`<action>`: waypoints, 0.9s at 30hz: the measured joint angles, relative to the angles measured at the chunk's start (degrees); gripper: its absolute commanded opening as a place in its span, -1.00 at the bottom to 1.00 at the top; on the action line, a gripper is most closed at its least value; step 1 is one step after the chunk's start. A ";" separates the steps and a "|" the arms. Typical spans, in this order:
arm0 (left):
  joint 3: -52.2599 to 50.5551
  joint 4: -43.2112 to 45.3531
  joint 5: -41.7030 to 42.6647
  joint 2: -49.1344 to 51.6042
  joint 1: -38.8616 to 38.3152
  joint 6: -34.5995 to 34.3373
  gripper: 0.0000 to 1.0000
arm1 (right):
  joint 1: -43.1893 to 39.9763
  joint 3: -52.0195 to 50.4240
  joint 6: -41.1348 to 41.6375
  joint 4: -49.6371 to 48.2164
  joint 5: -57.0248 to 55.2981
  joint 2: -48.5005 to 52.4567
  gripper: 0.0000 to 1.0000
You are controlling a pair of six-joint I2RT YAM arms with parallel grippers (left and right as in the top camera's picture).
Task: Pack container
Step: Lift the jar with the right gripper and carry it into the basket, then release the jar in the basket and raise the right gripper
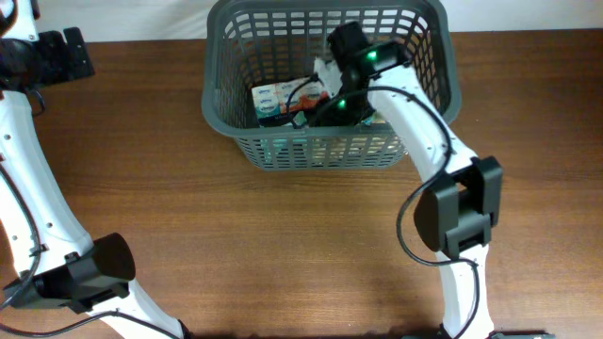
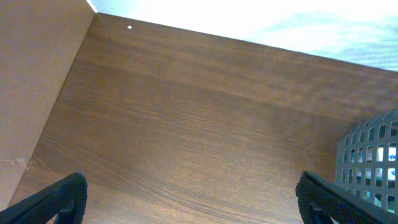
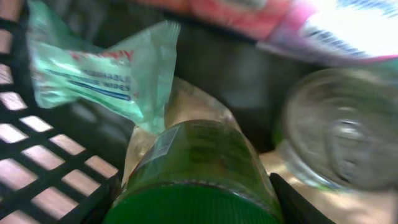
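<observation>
Large dark grey slotted plastic basket is placed at the far middle of the brown wooden desk. Inside it, the right fingers are clamped on a green-lidded jar, beside a green wipes packet. The left fingers are spread wide above the desk, nothing held.

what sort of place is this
Likely a robot lab bench, not a kitchen or shop: a left arm and right arm at a bare wooden table, a grey basket of groceries, the right gripper inside it holding a green-lidded jar.
</observation>
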State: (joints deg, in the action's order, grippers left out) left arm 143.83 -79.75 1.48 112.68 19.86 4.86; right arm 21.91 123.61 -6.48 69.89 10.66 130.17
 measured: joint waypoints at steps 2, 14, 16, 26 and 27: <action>0.00 -0.02 0.00 0.00 0.00 0.00 0.98 | 0.22 -0.42 0.07 -0.20 -0.02 0.55 0.00; 0.00 -0.02 0.00 0.00 0.00 0.00 0.98 | 0.26 9.62 -0.11 8.17 -1.60 0.07 0.85; 0.00 -0.02 0.00 0.00 0.00 0.00 0.98 | 0.31 15.43 -0.09 11.26 -3.02 -0.85 0.85; 0.00 0.00 0.00 0.00 0.00 0.00 0.98 | -0.26 37.92 2.10 18.82 -17.09 -19.26 0.82; 0.00 -0.02 0.00 0.00 0.00 0.00 0.98 | -0.66 38.21 2.45 19.15 -18.64 -21.11 0.82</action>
State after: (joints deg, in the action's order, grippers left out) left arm 143.83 -79.77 1.48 112.68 19.86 4.86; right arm 21.26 161.82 -4.03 89.03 -7.99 109.06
